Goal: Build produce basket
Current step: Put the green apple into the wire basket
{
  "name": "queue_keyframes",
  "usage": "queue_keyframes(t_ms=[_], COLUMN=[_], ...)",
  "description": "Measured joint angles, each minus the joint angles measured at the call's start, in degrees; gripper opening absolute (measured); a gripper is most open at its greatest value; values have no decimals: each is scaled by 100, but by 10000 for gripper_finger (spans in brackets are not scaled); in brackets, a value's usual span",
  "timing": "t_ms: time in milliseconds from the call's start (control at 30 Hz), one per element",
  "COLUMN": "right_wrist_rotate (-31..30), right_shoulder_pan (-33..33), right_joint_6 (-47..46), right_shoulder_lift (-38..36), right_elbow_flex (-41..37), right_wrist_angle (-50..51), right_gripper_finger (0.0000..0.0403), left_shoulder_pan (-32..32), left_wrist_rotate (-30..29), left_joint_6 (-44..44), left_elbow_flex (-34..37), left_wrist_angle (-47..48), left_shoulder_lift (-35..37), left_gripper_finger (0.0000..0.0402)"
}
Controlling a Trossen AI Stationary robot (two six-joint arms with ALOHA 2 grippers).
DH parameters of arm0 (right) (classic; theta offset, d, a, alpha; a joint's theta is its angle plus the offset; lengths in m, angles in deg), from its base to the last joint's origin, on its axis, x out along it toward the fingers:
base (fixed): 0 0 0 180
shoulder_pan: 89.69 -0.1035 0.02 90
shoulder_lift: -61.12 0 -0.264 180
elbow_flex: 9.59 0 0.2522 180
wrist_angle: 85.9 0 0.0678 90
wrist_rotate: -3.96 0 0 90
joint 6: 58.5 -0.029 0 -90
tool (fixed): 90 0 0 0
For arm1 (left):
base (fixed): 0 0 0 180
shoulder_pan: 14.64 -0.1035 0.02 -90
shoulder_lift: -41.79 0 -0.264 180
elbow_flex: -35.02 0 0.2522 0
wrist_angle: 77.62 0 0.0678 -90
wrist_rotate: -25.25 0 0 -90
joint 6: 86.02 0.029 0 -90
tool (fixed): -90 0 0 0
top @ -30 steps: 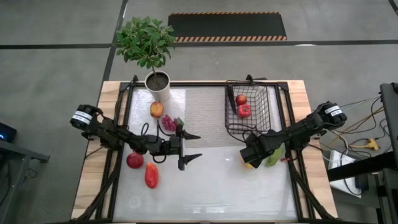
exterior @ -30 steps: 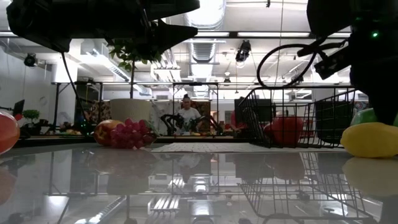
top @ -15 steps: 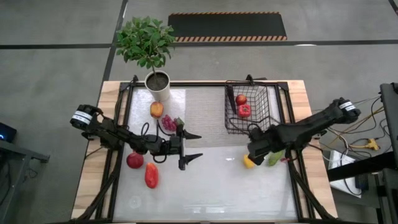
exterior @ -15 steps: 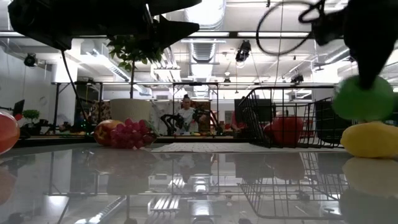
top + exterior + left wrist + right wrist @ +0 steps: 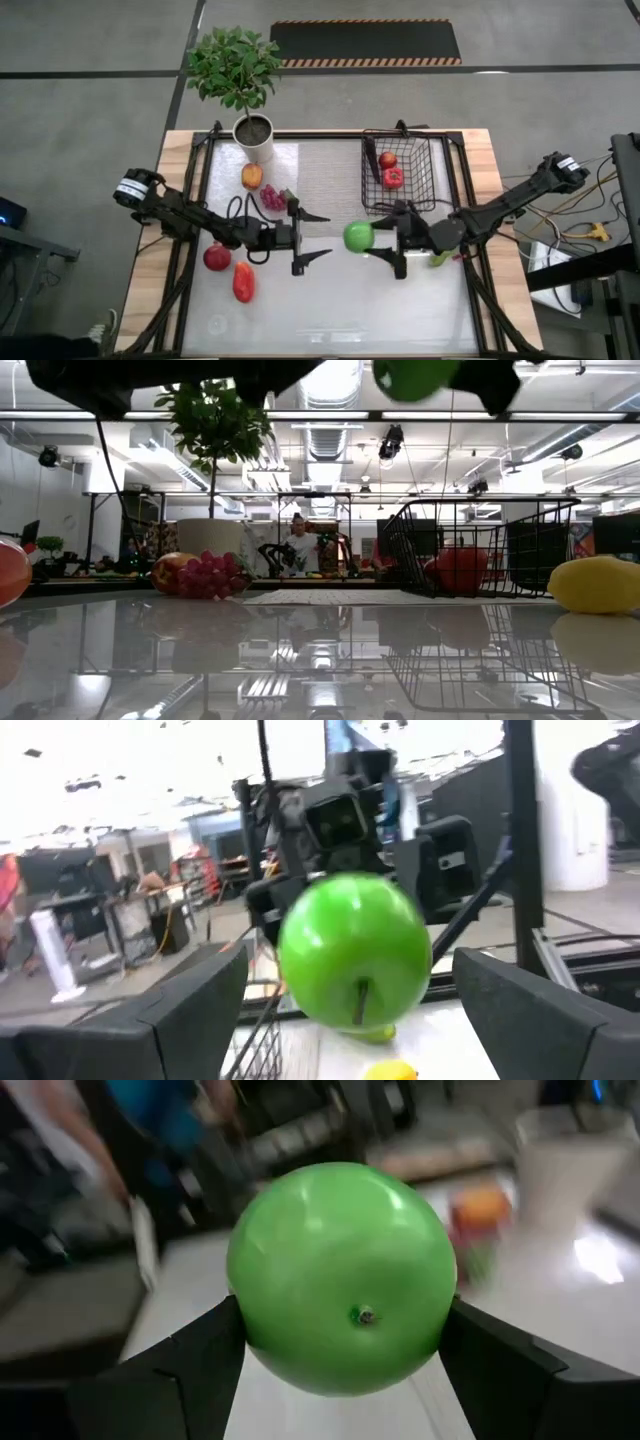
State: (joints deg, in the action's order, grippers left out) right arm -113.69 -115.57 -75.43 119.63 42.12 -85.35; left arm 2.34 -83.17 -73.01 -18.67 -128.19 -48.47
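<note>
Left gripper [image 5: 312, 237] open wide over the table, near the purple grapes [image 5: 271, 197]. Green apple [image 5: 358, 236] up in the air, squeezed tight in the right gripper [image 5: 378, 239]. Basket [image 5: 398, 174] just behind, two red fruits inside.

A wood-edged counter [image 5: 145, 290] with a glossy pale top, holding toy produce, a wire basket and a potted plant.

At the far edge a white pot with a leafy plant [image 5: 254, 140] stands left of centre, and a black wire-mesh basket [image 5: 432, 178] sits to the right on a pale mat [image 5: 325, 185]. Near the pot lie an orange-red fruit [image 5: 251, 176] and, just beside it, a bunch of purple grapes [image 5: 271, 197]. Toward the left front, a red apple [image 5: 217, 257] and a red pepper [image 5: 243, 281] lie close together. On the right, a yellow lemon [image 5: 596, 583] rests near the basket, with a green piece [image 5: 441, 257] partly hidden beside it.
</note>
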Motion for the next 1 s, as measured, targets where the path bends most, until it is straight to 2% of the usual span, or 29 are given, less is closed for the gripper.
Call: queue_keyframes(t_ms=[133, 267, 633, 1000], right_wrist_rotate=[174, 406, 412, 412], right_shoulder_pan=[1, 1, 1, 1], right_joint_6=[861, 1052, 1056, 1098], right_shoulder_lift=[184, 265, 353, 349], right_elbow_flex=[-587, -906, -1011, -1015], right_wrist_angle=[-2111, -2942, -3207, -3201], right_gripper_finger=[283, 282, 284, 284], left_shoulder_pan=[40, 37, -18, -82], left_wrist_rotate=[195, 199, 202, 162], left_joint_6=[160, 274, 265, 246], left_elbow_flex=[-222, -414, -1123, -1200], left_wrist_angle=[35, 34, 28, -142], left_shoulder_lift=[-111, -242, -823, -1008], left_gripper_finger=[334, 334, 334, 334])
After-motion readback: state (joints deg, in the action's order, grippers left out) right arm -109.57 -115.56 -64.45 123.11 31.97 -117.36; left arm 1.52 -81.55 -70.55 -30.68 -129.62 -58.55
